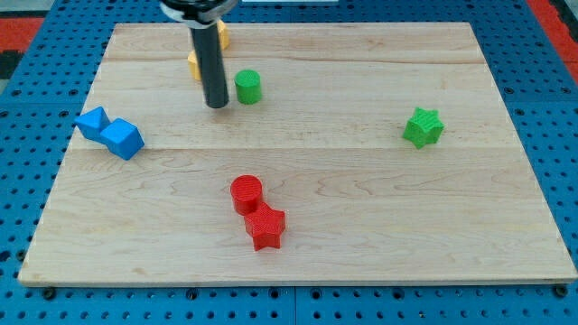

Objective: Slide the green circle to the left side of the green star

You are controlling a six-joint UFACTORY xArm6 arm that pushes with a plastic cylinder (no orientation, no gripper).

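Observation:
The green circle [247,87] stands on the wooden board [361,208] toward the view's top, left of centre. The green star [423,127] lies far off to the view's right, slightly lower. My tip [217,105] rests on the board just left of the green circle, a small gap away. The dark rod rises from it toward the view's top edge.
A yellow block [194,63] is partly hidden behind the rod near the top. Two blue blocks [110,132] touch at the view's left. A red circle [246,192] and a red star [265,227] touch at bottom centre.

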